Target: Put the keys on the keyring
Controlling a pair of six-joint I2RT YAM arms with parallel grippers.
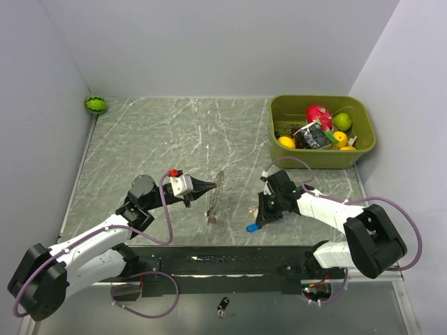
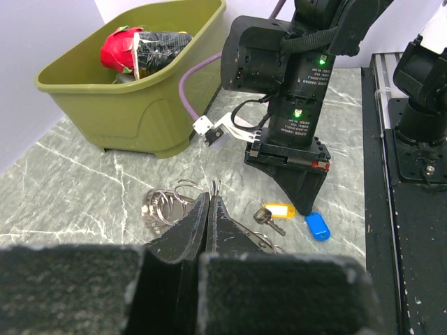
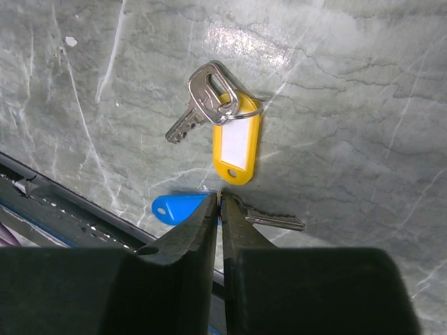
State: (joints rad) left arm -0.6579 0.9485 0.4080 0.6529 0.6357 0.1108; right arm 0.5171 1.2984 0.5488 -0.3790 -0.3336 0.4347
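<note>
The olive bin (image 1: 314,158) sits at the far right corner of the bench (image 1: 140,139), with toy fruit inside.

The keyring (image 1: 217,190) is well to the left of the bin and nearer the arm bases. It is turned on edge, so from above it shows as a thin wavy line. The left gripper (image 1: 207,187) has its jaws pressed fully together on the ring's rim. In the left wrist view the wire loops fan out to both sides of the tips. Whether the ring touches the bench I cannot tell. A small brownish piece shows at the ring's near end, too small to identify.

Just off the bin's near left corner, towards the bases, the right gripper (image 3: 221,202) points down at the bench. Its jaws are narrowed to a sliver and pinch the blue-tagged key (image 3: 178,207) at its small link. The blue tag lies on one side of the tips and the blade on the other, both flat on the bench.

The yellow-tagged key (image 3: 235,143) lies flat just beside it, on the bin's side, clear of the jaws.

A green ball (image 1: 96,105) rests in the far left corner, across the bench from the bin.
</note>
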